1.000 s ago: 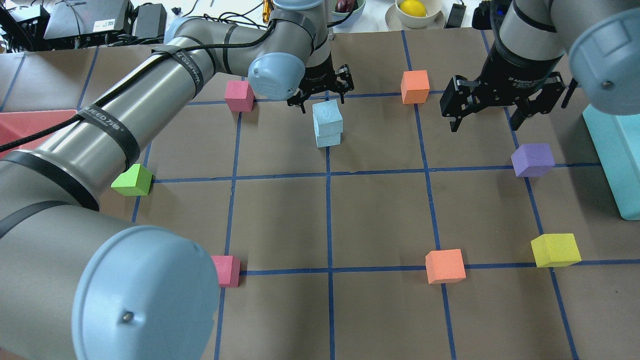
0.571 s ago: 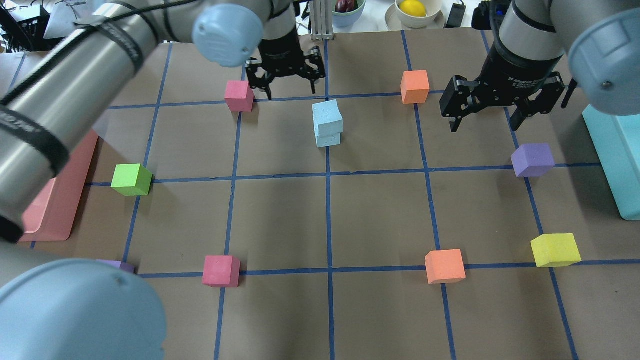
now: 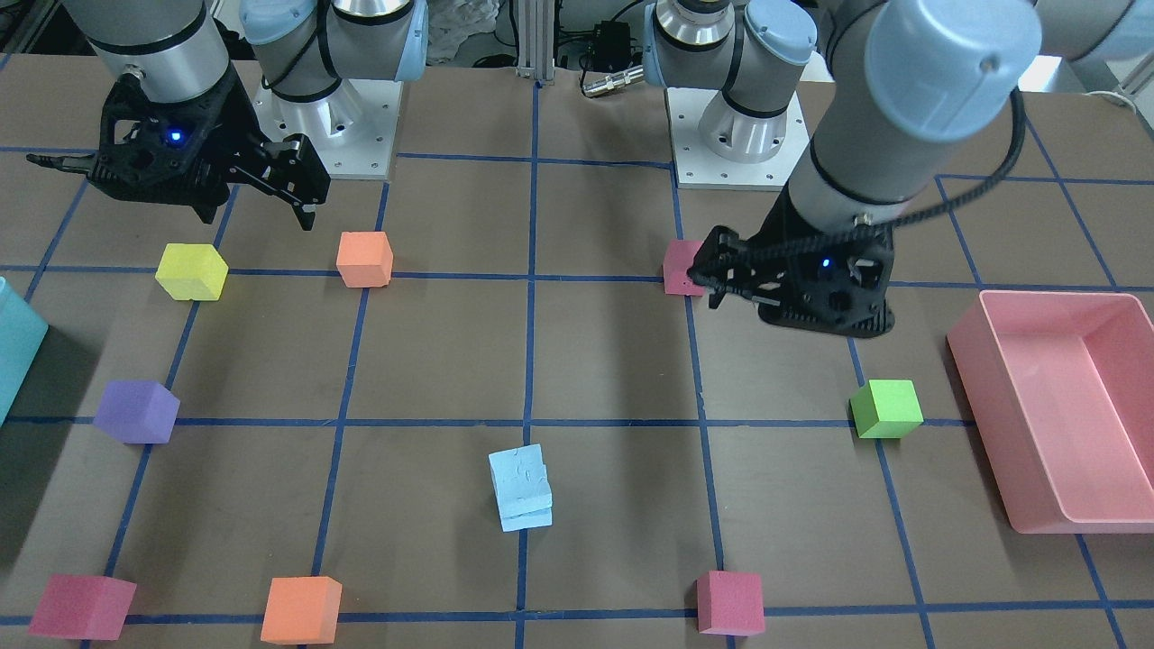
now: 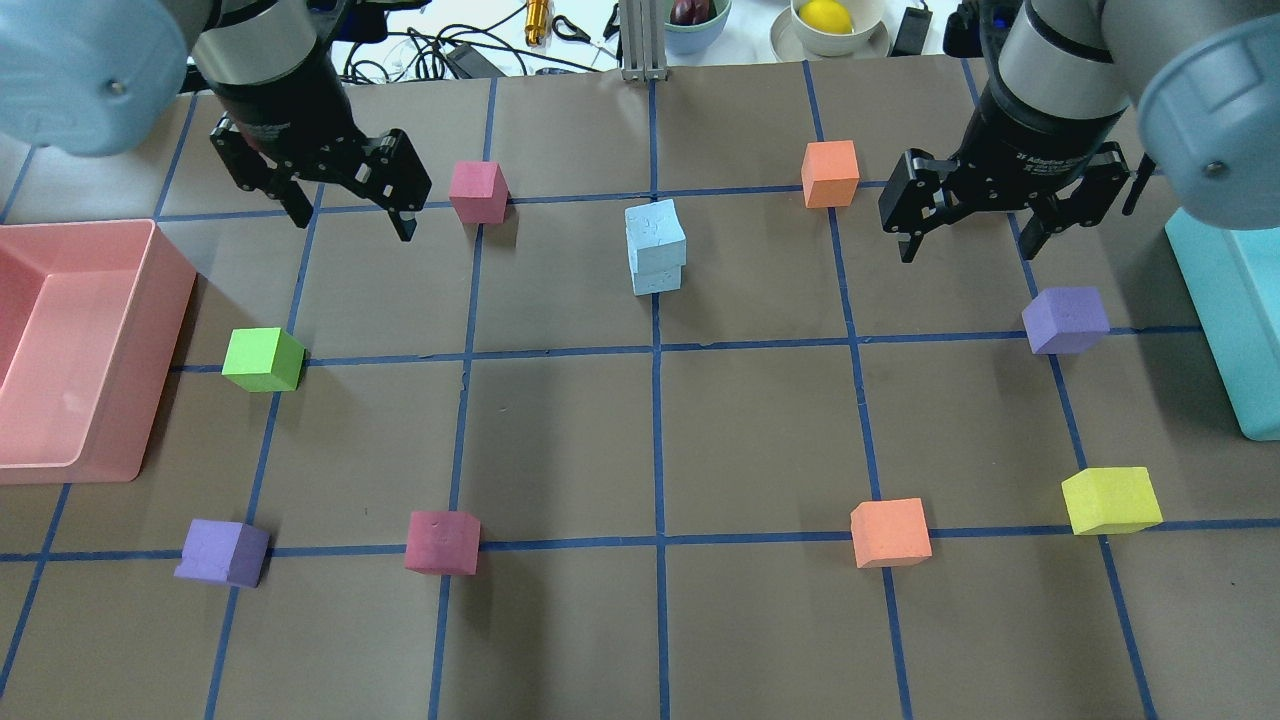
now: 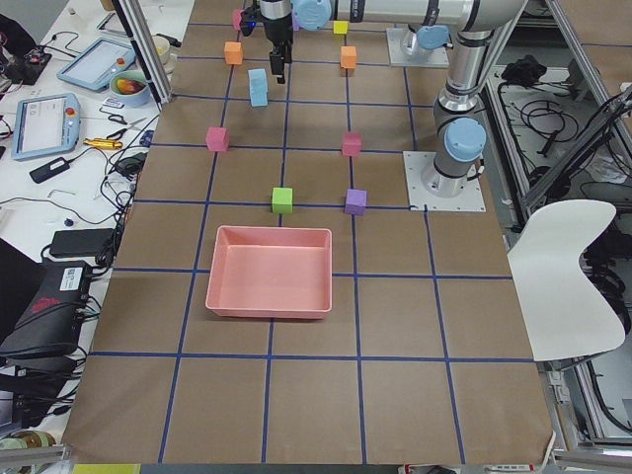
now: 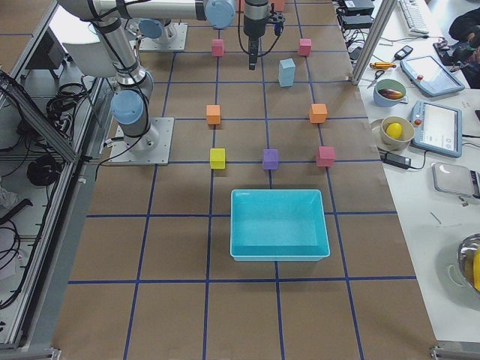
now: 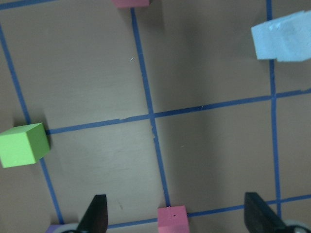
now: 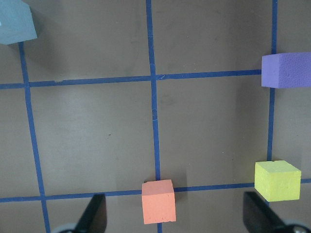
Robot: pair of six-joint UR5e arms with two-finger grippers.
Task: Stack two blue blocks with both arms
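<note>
Overhead exterior: gridded brown surface (image 4: 760, 440) carries stacked blue blocks (image 4: 656, 248); left tool (image 4: 352, 225) and right tool (image 4: 967, 255) hang spread wide, empty. Exterior left alone shows a chair (image 5: 578, 276).

The table (image 4: 760, 430) carries two blue blocks (image 4: 656, 235), three pink cubes (image 3: 730, 602), two orange cubes (image 4: 890, 532), two purple cubes (image 4: 1065, 320), one green cube (image 4: 262, 359), one yellow cube (image 4: 1110, 499), one pink bin (image 4: 165, 350) and one teal bin (image 4: 1230, 330), with two arms (image 4: 1055, 55) above.

Brown table (image 4: 760, 430) gridded with blue tape (image 4: 658, 450)
A white bench (image 4: 745, 40) strewn with cables (image 4: 420, 50) runs along its far edge.
</note>
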